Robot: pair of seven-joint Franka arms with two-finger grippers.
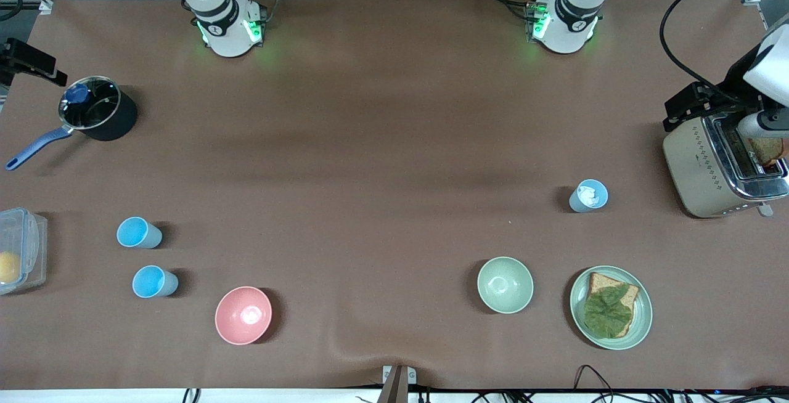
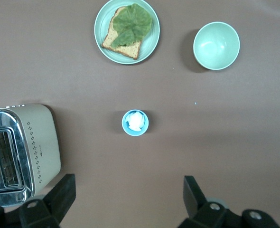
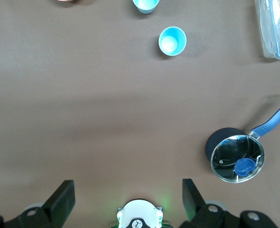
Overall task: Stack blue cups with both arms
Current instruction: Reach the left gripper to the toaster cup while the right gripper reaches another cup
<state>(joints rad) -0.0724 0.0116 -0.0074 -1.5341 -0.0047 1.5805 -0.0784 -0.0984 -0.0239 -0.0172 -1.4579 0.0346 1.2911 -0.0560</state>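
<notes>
From the front, the brown mat-covered table [image 1: 370, 144] lies smooth, with a broad bare stretch through its middle. Two sky-blue cups [image 1: 139, 233] [image 1: 154, 282], smooth tapered plastic, stand upright and apart near the edge at the right arm's end. The glossy pink bowl [image 1: 243, 315] sits close to the front edge, with the pale green bowl [image 1: 505, 284] and a round plate [image 1: 641, 317] of toast and leaf along that same edge. The grey-blue cup [image 1: 588, 196], with something white inside, stands toward the left arm's end, near the cream toaster [image 1: 709, 169]. A lidded dark saucepan [image 1: 98, 110] sits by the right arm's end.

In the left wrist view, the left gripper [image 2: 126, 199] hangs high over bare mat beside the toaster, jaws spread wide, the grey-blue cup [image 2: 135, 122] under it.

In the right wrist view, the right gripper [image 3: 128, 199] hangs above bare mat near the saucepan, jaws apart, holding nothing.
</notes>
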